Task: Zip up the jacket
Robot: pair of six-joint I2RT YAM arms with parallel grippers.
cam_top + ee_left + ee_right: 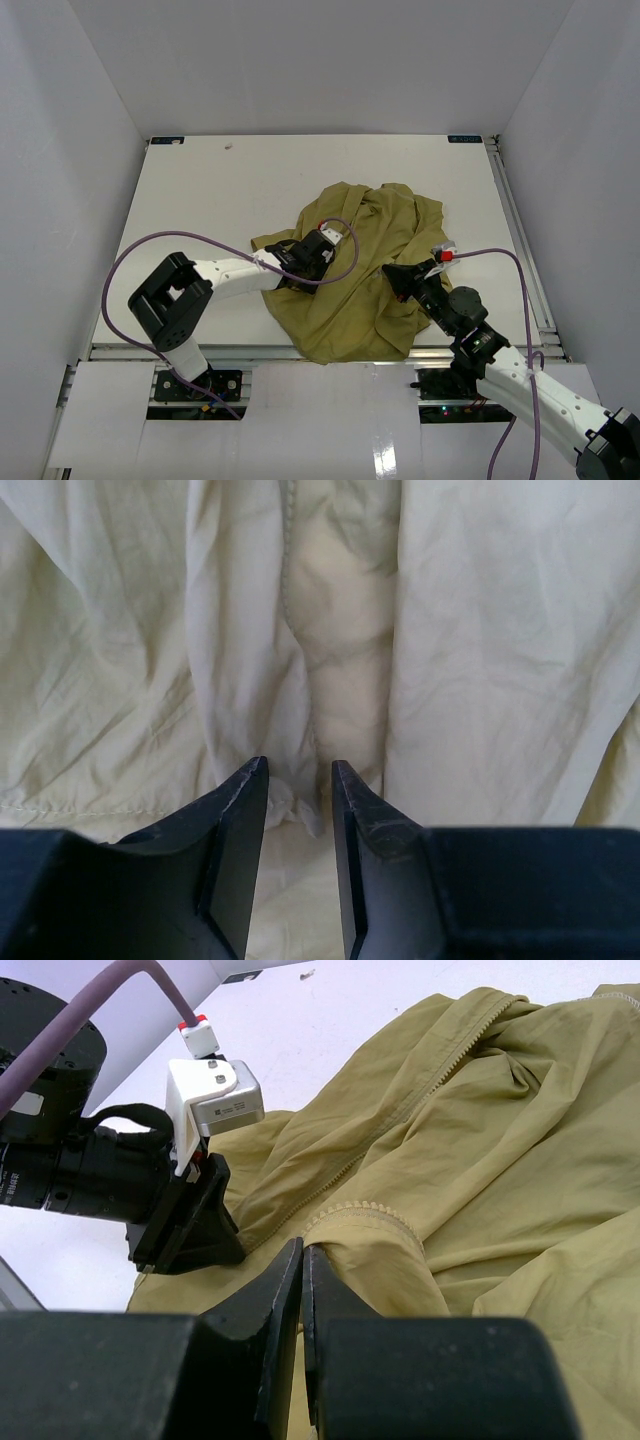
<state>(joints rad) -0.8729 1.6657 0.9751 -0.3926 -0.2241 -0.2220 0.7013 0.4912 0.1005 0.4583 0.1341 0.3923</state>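
Observation:
The olive-yellow jacket (365, 265) lies crumpled on the white table, right of centre. My left gripper (308, 258) rests on its left part. In the left wrist view the jaws (298, 770) stand a narrow gap apart with a small bunched fold of the jacket (285, 802) not yet gripped between their tips. My right gripper (402, 277) is at the jacket's right side. In the right wrist view it (303, 1248) is shut on the jacket's zipper edge (365, 1212), where the row of teeth bends. The slider is not visible.
The white table (220, 190) has a raised rail along its right edge (515, 230). White walls enclose the back and sides. The left arm's purple cable (150, 250) loops over the table's left half. The left wrist camera block (215, 1100) sits close to my right fingers.

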